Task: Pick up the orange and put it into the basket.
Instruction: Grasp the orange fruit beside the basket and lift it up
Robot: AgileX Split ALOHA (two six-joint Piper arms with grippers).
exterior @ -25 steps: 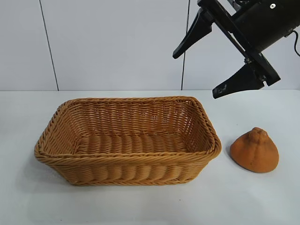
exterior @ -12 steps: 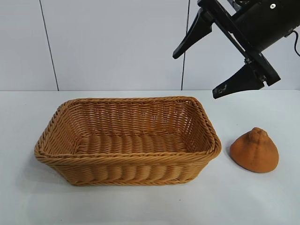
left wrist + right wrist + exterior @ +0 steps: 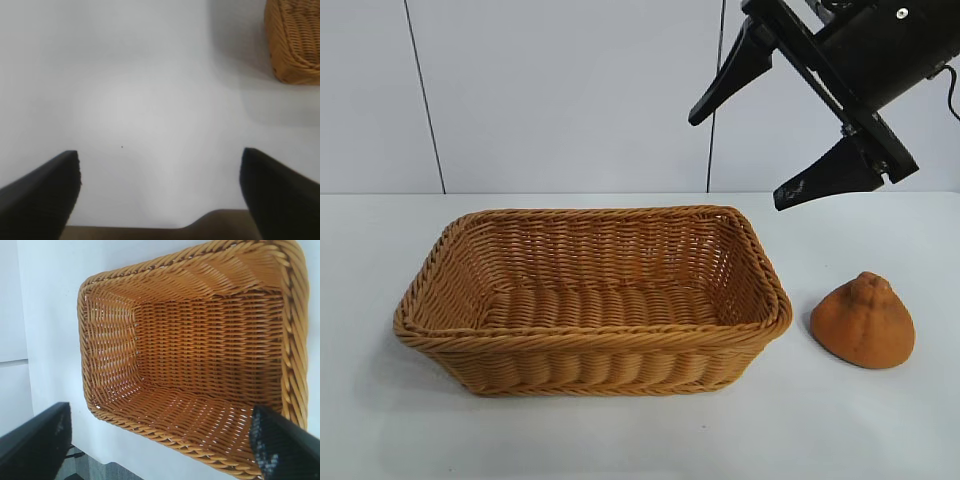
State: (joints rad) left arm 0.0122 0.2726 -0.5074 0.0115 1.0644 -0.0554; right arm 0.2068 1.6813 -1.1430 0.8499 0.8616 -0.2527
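right gripper (image 3: 740, 155) raised at the upper right of the exterior view, fingers spread wide and empty.
the orange (image 3: 863, 321) sits on the white table (image 3: 620, 430) at the lower right, just beside the basket (image 3: 590, 298) but not touching it; the basket fills the centre. the left gripper (image 3: 159, 190) shows only in its wrist view, fingers apart over bare table, a basket corner at that frame's upper right.
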